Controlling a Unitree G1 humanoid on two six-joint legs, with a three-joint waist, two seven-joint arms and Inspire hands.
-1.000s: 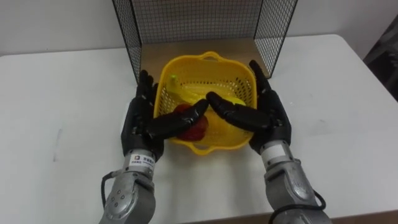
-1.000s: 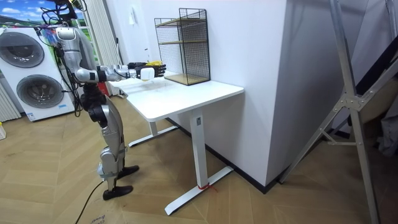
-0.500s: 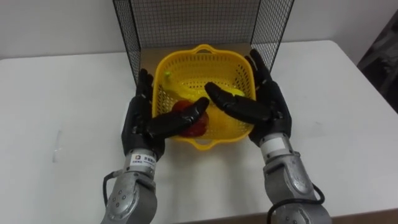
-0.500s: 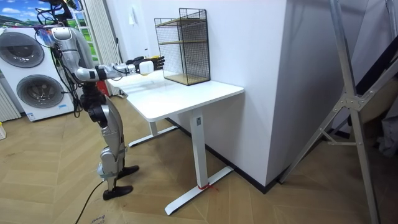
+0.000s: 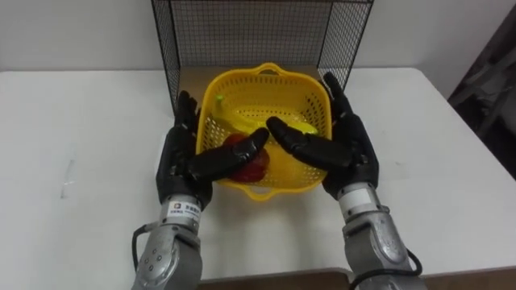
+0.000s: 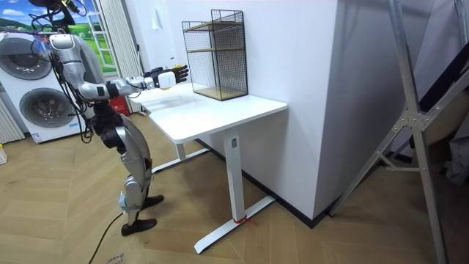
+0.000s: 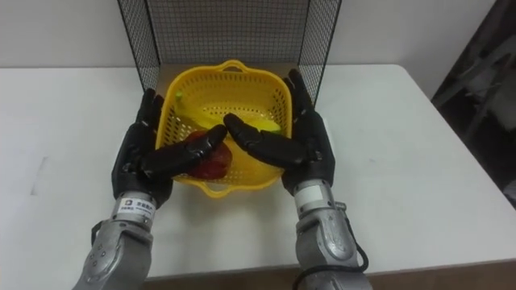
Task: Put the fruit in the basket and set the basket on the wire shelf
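A yellow basket is held between my two hands just in front of the wire shelf, its far rim at the shelf's open lowest level. In it lie a yellow banana and a red apple. My left hand presses flat against the basket's left side, with the thumb reaching over the rim. Flat against the right side is my right hand, its thumb also over the rim. The right eye view shows the same basket between the left hand and the right hand.
The white table stretches to both sides of the basket. The black wire shelf stands on the table by the wall. The robot stands at the table's end at the room view's left, in front of washing machines.
In the room view the hands have risen a little with the basket, and the robot's upper body has leaned back from the table. The eye view has shifted with it.
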